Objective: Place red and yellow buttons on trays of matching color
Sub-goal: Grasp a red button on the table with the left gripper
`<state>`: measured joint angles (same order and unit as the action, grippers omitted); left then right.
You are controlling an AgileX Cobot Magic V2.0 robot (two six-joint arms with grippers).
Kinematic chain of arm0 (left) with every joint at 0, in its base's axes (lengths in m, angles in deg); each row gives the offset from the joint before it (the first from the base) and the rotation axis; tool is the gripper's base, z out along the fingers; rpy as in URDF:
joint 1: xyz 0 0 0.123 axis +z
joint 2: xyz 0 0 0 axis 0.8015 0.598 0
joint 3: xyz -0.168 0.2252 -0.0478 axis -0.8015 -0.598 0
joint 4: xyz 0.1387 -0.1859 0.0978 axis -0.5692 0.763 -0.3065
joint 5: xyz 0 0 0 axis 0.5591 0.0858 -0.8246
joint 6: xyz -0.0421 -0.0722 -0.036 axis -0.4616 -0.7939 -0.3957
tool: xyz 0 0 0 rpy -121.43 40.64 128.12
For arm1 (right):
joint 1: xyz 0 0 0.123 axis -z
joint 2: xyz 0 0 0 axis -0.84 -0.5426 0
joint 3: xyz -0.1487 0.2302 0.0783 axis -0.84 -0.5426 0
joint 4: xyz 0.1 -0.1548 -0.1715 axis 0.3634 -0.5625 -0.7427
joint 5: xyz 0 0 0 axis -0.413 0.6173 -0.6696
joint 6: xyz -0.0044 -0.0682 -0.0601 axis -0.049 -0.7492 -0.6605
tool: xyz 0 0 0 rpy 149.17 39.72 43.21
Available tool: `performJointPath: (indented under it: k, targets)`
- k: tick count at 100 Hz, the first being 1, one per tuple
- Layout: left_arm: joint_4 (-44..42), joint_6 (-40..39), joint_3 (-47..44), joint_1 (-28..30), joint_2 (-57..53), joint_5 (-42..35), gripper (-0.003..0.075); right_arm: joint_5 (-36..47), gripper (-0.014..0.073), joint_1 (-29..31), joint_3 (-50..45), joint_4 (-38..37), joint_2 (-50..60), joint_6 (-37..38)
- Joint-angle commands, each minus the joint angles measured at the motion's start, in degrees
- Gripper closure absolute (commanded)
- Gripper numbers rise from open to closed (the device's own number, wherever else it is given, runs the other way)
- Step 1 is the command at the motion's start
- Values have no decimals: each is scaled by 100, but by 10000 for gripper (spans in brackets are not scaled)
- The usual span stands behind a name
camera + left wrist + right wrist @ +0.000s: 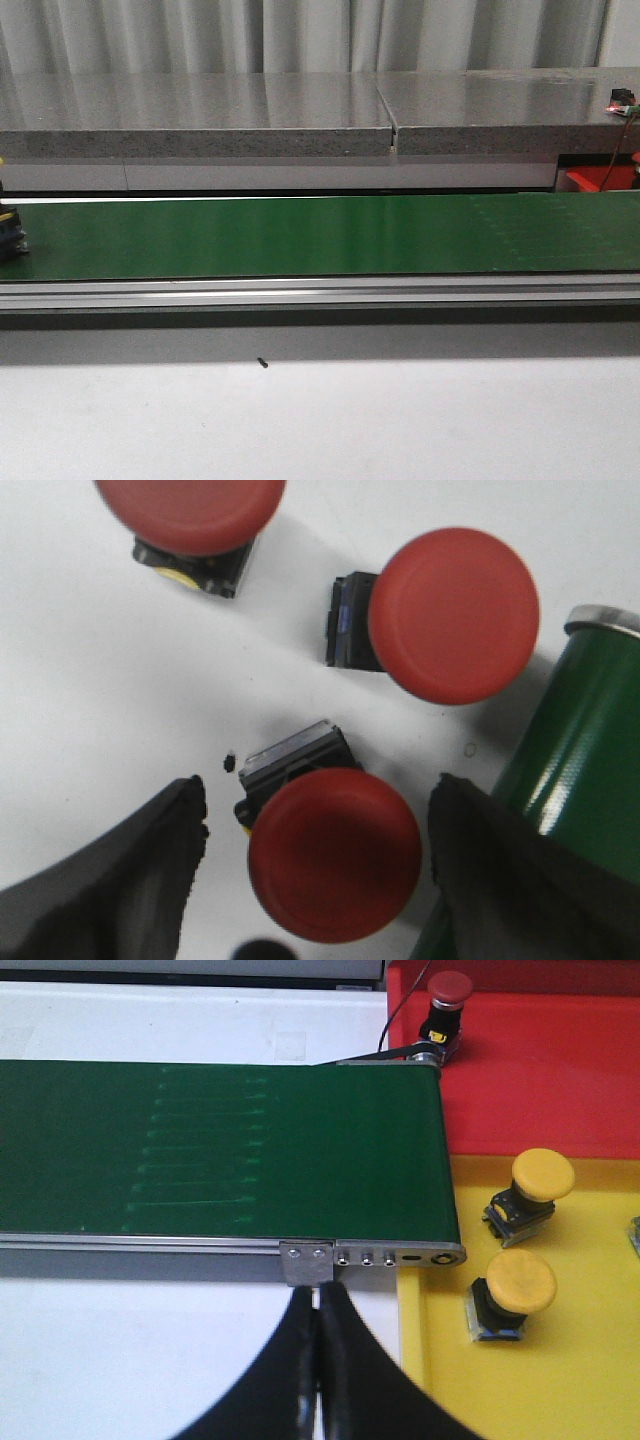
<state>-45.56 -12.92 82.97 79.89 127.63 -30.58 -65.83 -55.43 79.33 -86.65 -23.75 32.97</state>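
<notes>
left gripper [320, 850]: wide open, fingers on both sides of a red button [335, 852], not touching it.
tip: close now, squeeze the red cap.
right gripper [318, 1360]: pressed closed, empty.
yellow tray [560, 1380]: two yellow buttons [520, 1285].
red tray [540, 1070]: one button.

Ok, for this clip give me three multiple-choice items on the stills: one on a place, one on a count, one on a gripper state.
1. Where does the red button in the right wrist view sit?
A. on the red tray
B. on the belt
C. on the yellow tray

2. How many red buttons show in the left wrist view?
A. one
B. three
C. five

3. How is the right gripper?
A. wide open
B. shut on a button
C. shut, holding nothing

Key: 1 A, the red button stands on the red tray, beyond the yellow tray. 2 B, three red caps show, the nearest between the left gripper fingers. 3 C, the right gripper fingers meet, nothing between.
</notes>
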Motion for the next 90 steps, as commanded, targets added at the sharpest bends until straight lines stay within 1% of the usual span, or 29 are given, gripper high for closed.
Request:
performJointPath:
  k: [1,16,23,28,58,73,82,90]
  targets:
    - [52,1,169,-22,-286,-136,316,344,660,3,147,1,-3,-10]
    - [40,1,169,-22,-286,-136,456,344,660,3,147,1,-3,-10]
    - [40,1,169,-22,-354,-102,497,344,660,3,147,1,-3,-10]
    - [40,1,169,-22,-442,-35,511,344,660,3,147,1,-3,-10]
    - [6,1,169,-22,-1574,97,513,344,660,3,147,1,-3,-10]
    - [6,1,169,-22,-1935,266,513,344,660,3,147,1,-3,-10]
    - [6,49,169,-118,-2004,435,513,344,660,3,147,1,-3,-10]
    - [6,123,158,-325,-2012,572,513,344,660,3,147,1,-3,-10]
